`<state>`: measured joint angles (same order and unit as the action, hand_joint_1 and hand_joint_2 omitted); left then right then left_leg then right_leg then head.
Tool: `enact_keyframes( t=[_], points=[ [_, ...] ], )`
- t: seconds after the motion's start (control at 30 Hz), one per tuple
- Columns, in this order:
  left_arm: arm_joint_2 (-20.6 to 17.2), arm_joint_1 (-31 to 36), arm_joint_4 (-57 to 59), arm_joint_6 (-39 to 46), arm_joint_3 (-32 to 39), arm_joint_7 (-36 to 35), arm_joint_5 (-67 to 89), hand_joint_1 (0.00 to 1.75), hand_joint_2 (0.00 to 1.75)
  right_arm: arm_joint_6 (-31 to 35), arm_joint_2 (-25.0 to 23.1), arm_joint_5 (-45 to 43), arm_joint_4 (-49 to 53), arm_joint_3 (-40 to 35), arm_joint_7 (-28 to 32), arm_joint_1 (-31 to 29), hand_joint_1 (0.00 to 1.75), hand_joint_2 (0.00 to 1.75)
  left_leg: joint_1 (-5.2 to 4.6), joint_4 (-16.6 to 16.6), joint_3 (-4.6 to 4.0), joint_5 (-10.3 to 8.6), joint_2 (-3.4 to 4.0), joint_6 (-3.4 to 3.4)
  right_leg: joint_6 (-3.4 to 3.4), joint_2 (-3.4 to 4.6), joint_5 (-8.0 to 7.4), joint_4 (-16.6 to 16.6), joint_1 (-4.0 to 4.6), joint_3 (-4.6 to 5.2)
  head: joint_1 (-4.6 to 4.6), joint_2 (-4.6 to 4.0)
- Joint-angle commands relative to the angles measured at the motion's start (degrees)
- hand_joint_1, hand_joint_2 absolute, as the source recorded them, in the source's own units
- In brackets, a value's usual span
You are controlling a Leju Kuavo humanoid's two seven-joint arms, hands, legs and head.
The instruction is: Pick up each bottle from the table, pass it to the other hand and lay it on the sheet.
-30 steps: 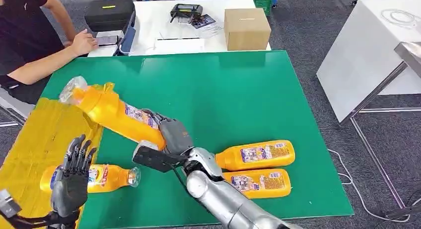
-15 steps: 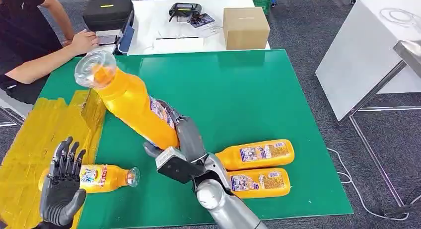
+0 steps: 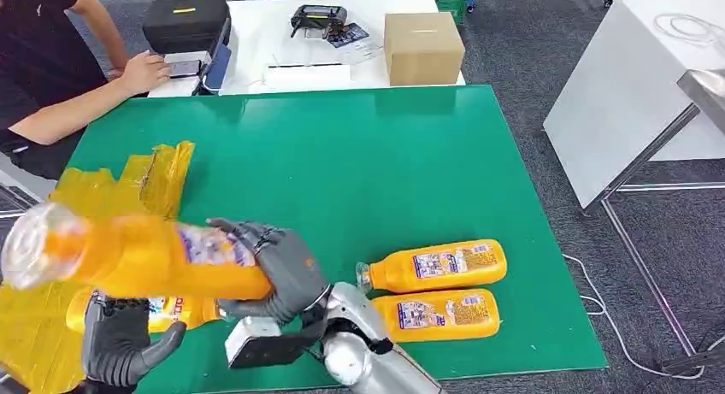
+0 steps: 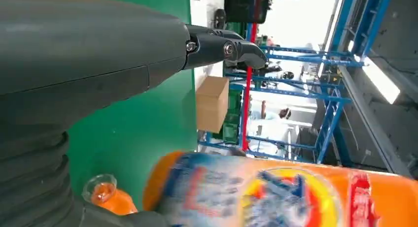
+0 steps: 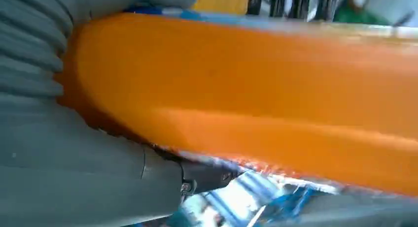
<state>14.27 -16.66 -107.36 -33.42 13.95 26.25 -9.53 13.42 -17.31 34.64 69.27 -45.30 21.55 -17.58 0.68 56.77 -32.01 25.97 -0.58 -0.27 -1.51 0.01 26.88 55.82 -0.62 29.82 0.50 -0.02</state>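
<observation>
Orange bottle at handover, over the yellow sheet

Green counter: two bottles left lying. Yellow sheet: one laid bottle. Held bottle: right hand, fingers wrapped round its base, still tilted up. Left hand: beneath, fingers apart, empty; next it must close on the body.
</observation>
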Motion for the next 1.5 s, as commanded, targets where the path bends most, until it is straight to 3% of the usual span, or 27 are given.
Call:
enact_keyframes(
  t=[0.03, 1.47, 1.5],
  points=[
    [-2.31, 1.27, 0.98, 0.83, -2.24, -0.88, -0.83, 0.0, 1.75, -1.54, -1.19, 2.62, -14.01, -9.38, 0.28, -0.87, 1.75, 1.75, 0.0, -0.13, 0.22, 0.02, 0.04, 0.03, 0.04, 0.0, 0.01, -0.15, 0.01, -0.23, 0.0, 0.0],
    [-2.28, 1.37, 1.0, 1.02, -2.35, -0.98, -0.73, 0.0, 1.75, -1.17, -1.2, 2.93, -14.59, -9.57, 0.51, -0.63, 1.75, 1.75, 0.02, -0.09, 0.16, 0.01, -0.05, 0.03, 0.05, -0.11, 0.02, -0.14, 0.04, -0.19, 0.0, 0.0],
    [-2.6, -0.49, 0.79, -1.93, -3.3, -2.04, -4.17, 0.0, 1.75, 5.6, -1.12, -4.04, -10.82, -1.22, 0.87, 1.14, 1.75, 1.75, 0.05, -0.1, 0.23, 0.03, -0.05, 0.04, 0.07, -0.12, 0.04, -0.18, 0.07, -0.28, 0.0, 0.0]
  ],
)
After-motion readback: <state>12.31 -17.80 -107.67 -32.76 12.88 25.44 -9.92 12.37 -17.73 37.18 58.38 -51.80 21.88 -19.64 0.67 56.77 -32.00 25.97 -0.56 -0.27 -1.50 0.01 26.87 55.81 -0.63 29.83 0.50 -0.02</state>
